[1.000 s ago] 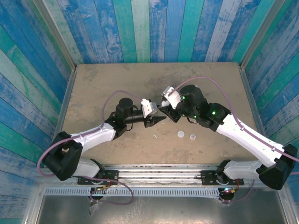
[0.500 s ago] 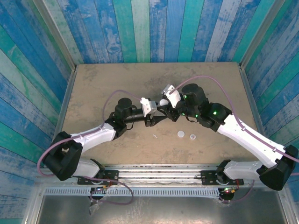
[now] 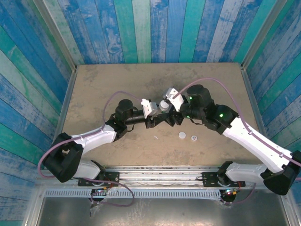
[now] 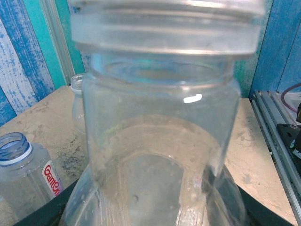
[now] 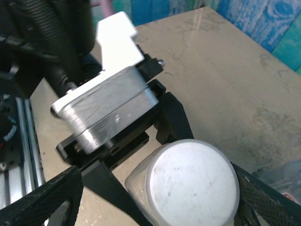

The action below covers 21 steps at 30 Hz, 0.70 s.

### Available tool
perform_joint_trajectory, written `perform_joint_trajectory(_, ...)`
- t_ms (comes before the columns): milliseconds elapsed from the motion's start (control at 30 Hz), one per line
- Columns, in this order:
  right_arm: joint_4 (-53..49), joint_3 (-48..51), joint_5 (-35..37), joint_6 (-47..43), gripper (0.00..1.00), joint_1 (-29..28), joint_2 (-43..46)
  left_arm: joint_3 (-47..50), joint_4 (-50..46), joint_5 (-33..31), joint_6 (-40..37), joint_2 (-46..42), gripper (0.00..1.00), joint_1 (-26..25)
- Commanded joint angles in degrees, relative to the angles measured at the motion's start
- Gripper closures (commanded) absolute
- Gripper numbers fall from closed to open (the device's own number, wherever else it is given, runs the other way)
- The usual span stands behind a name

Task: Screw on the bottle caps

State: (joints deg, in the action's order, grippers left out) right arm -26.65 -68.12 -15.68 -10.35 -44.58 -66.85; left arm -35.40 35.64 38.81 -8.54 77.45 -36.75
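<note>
The tan, mottled table point(image 3: 117, 84) carries a plain cap point(image 3: 182, 136) toward its near edge. A second cap point(image 3: 193, 137) lies just right of it, and a small white sliver point(image 3: 155, 137) to its left. A labelled bottle point(image 4: 23, 176) and a clear bottle point(image 4: 77, 106) stand upright on the table. Where they stand relative to the plain cap cannot be told.

Clear bottle point(image 4: 155, 141): transparent plastic, glossy, one bright glint on the shoulder. Its cap point(image 5: 190, 181): white plastic, smooth, matt, faint specks. Labelled bottle point(image 4: 26, 176): clear plastic, bluish neck, printed label. Worktop point(image 3: 108, 84): matt beige, mottled, scuffed, stone-like. Walls point(image 3: 141, 28): wood planks, blue and teal paint, worn and streaky. Silver block point(image 5: 110, 113) on the left wrist: brushed metal, dull sheen; bracket point(image 5: 120, 40) above it smooth white plastic. Right tool point(image 5: 157, 172) pads point(image 5: 44, 200): black, finely ribbed, matt. Arm shells point(image 3: 254, 141): white plastic, glossy.
</note>
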Motion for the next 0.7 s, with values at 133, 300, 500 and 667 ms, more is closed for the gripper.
perform_joint_trajectory(133,-9.7,-6.6,-16.7,-10.8,0.21,6.4,0.4,-1.0,-3.2,3.3,-0.2,-4.5,0.50,0.0)
perform_joint_trajectory(300,-15.3,-11.3,-21.0,-14.4,0.26,7.6,-3.9,-1.6,-4.8,5.5,-0.4,-4.9,0.50,0.0)
perform_joint_trajectory(500,-16.8,-13.6,-22.8,-14.8,0.42,7.6,-7.1,-1.6,-5.1,6.6,-1.0,-5.1,0.50,0.0)
perform_joint_trajectory(667,-17.0,-13.4,-21.5,-15.0,0.43,7.6,-7.8,-1.6,-5.4,7.0,-1.6,-5.2,0.50,0.0)
